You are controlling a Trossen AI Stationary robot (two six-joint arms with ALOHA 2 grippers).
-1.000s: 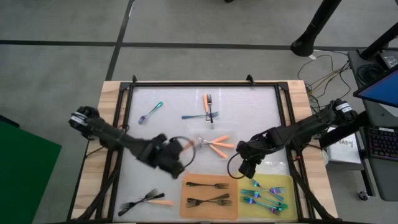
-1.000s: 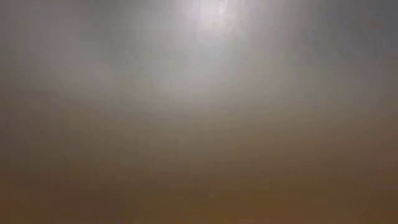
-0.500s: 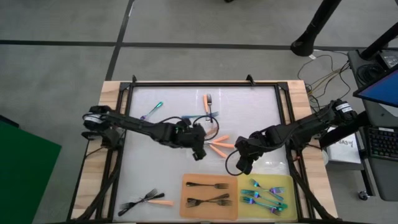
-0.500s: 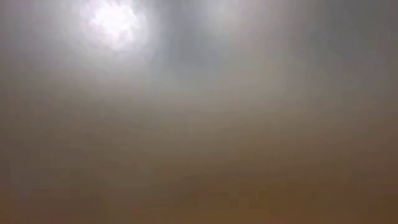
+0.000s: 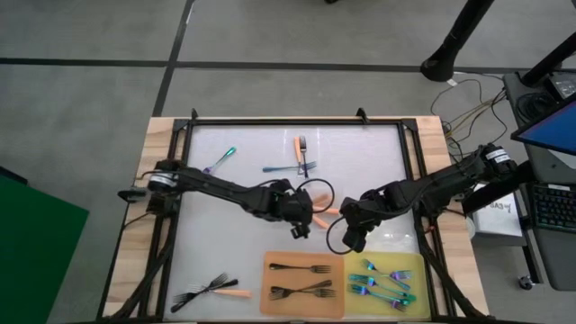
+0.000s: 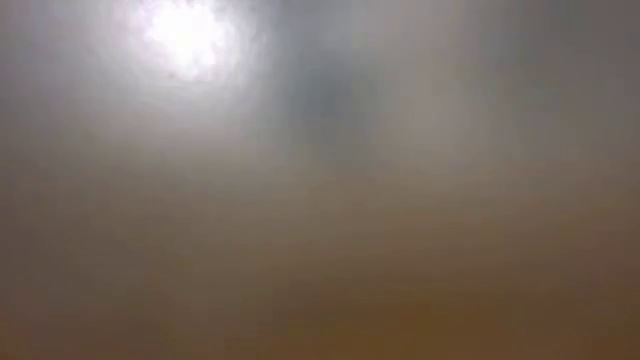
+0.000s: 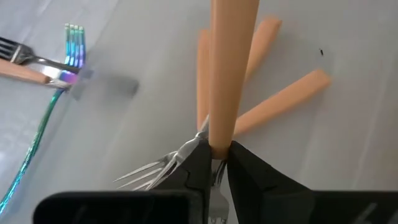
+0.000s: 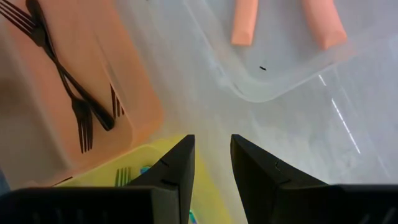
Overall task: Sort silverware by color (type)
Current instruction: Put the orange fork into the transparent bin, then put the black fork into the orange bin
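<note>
My left gripper is at the table's middle, shut on an orange-handled fork that it has brought to a small heap of such forks. My right gripper is open and empty just right of the heap, its fingers over the corner between both mats. The orange mat holds black forks. The yellow mat holds iridescent forks. More forks lie loose on the table. The low view shows only blur. My left gripper pinches the fork between its two fingers at the neck, where the orange handle meets the metal. The fingers come from above. The handle sticks out past the fingertips and lies over the other orange handles. I cannot tell whether it touches them.
An iridescent fork lies at the far left. An iridescent fork and an orange-handled fork lie crossed at the far middle. Black forks and one orange-handled fork lie at the near left. A dark frame borders the white table.
My left gripper has swung from the near middle left toward the table's right edge, first up to the heap of orange-handled forks, then onto its near side. The silver tines that showed at the heap's left are now under the gripper.
</note>
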